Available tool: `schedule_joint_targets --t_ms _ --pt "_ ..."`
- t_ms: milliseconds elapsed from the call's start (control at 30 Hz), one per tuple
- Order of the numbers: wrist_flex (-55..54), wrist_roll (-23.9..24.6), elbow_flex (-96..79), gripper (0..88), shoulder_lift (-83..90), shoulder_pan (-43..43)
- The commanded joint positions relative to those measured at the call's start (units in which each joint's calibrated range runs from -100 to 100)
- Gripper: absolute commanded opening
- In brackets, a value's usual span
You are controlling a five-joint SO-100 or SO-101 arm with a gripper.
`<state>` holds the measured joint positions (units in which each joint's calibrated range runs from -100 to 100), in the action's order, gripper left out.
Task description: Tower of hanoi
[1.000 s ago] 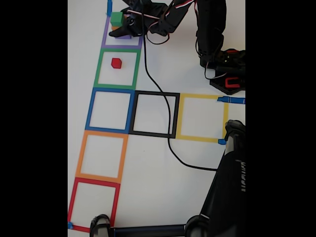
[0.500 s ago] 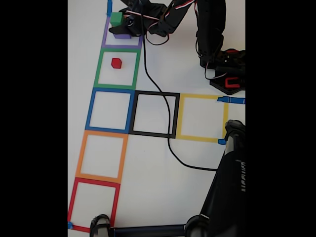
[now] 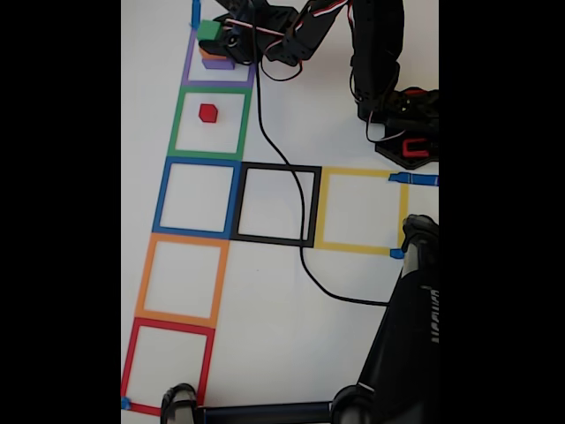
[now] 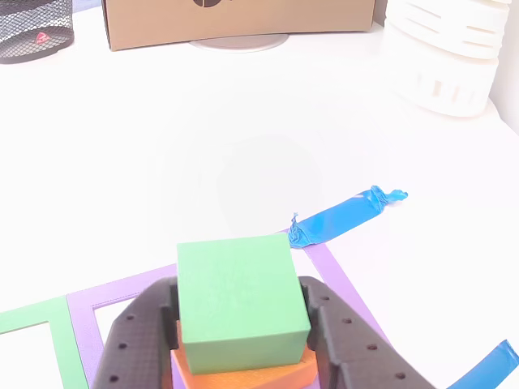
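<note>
The tower of hanoi stack stands in the purple tape square at the top left of the fixed view. Its green cube is on top, over the orange cube and the purple cube. The tiny red cube lies alone in the green tape square. My gripper reaches in from the right and is shut on the green cube. In the other view its black fingers flank the green cube, with the orange cube just beneath it.
Blue, black, yellow, orange and red tape squares lie on the white table. A black cable crosses the black square. The arm base is at right, a black stand at bottom right. A cardboard box and a white cylinder stand behind.
The green cube has risen slightly with the gripper, so the orange cube now shows under it. The red cube has not moved.
</note>
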<state>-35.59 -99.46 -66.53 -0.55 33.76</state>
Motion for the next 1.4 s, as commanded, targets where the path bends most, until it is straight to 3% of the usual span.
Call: schedule_joint_targets --t_ms 0,333,567,900,1167,1367 --pt "-1.3 -0.5 0.4 9.4 0.3 -0.7" --pt "0.5 -0.5 0.5 5.6 2.0 -2.0" --pt "12.8 -0.5 1.8 5.5 13.4 -4.7" --pt "43.4 -0.5 15.8 5.2 26.8 -4.1" --pt "83.2 -0.5 42.0 5.1 31.4 -5.1" --pt "103.0 -0.5 58.5 5.0 32.6 -10.3"
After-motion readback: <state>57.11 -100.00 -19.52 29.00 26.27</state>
